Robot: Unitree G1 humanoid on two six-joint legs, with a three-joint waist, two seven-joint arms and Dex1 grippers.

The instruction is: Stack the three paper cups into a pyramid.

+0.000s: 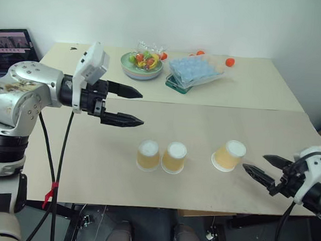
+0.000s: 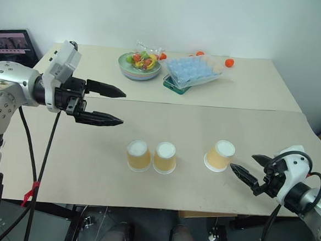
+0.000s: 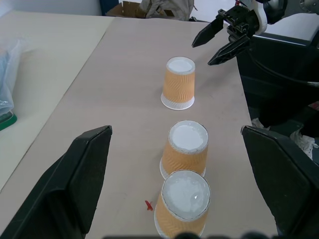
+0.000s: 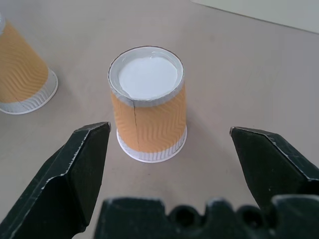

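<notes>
Three paper cups stand upside down on the tan table, all of them on its surface, so no pyramid shows. Two of them [image 1: 148, 155] [image 1: 174, 157] stand side by side near the front edge. The third cup [image 1: 228, 155] stands apart to their right. My left gripper [image 1: 133, 105] hovers open above the table, up and to the left of the pair, pointing right. My right gripper [image 1: 259, 165] is open and low, just right of the third cup, which sits in front of its spread fingers [image 4: 75, 164] without touching them.
At the back stand a pale green fruit bowl [image 1: 141, 65], a blue tray in clear wrap [image 1: 194, 71] and small orange balls [image 1: 229, 62]. A laptop [image 1: 10, 45] is at far left. The table's front edge [image 1: 160, 208] runs close in front of the cups.
</notes>
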